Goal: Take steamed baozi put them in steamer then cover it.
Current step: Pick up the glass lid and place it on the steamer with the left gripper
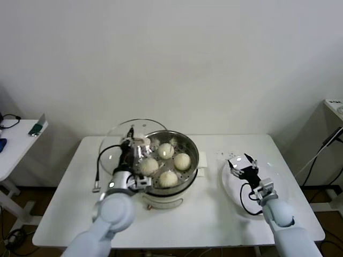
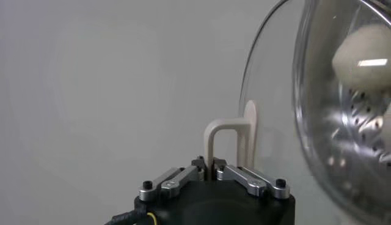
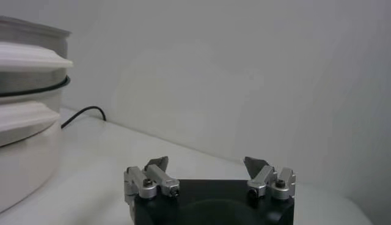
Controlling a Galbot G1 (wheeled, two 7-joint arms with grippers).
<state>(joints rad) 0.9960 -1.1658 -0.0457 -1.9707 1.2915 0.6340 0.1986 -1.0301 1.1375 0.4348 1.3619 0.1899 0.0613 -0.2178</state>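
White table (image 1: 214, 214): cover (image 1: 115, 144) in left pincer (image 1: 132, 145)

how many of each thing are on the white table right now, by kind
buns: 4, all in the pot
pot: 1
glass lid: 1, held tilted by the left pincer
white plate: 1, under the open right pincer
total: 7

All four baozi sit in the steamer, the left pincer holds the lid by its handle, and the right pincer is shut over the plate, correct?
Not quite. The right wrist view shows the right pincer open, not shut. The rest stands: four baozi in the steamer, left pincer on the lid's handle, plate below.
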